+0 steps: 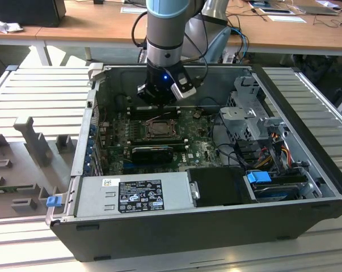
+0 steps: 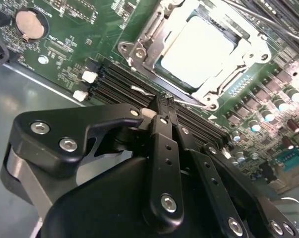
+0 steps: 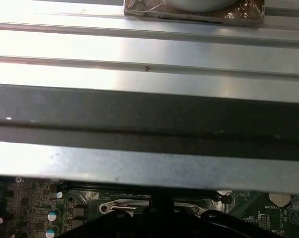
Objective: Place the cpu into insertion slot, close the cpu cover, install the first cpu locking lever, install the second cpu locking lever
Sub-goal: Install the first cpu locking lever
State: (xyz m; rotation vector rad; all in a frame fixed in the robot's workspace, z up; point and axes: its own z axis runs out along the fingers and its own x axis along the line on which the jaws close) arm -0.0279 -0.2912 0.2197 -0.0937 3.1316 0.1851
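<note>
From my remote station I watched the arm (image 1: 166, 34) hang inside the open computer case (image 1: 216, 187), its gripper (image 1: 159, 101) poised just above the far edge of the socket in the exterior view. In the second wrist view the gripper (image 2: 163, 101) had its two black fingers (image 2: 165, 144) pressed together with nothing between them, the tips standing over the black memory slots (image 2: 124, 82) just beside the slot's metal frame. The cpu (image 2: 196, 49) lay flat in the insertion slot (image 2: 139, 52), its pale metal top bright under the light, a little beyond the fingertips and apart from them. The cpu cover (image 2: 248, 47) lay down around the chip, its window framing the silver top. Whether either locking lever was latched I could not tell. The green board (image 2: 65, 44) spread around the socket, with a round coin battery (image 2: 30, 24) near one corner. In the exterior view the socket (image 1: 158, 128) sat mid-board, a grey power supply (image 1: 134, 195) in the near part of the case, with a blue-tabbed drive bay (image 1: 258, 177) towards the exterior view's right.
</note>
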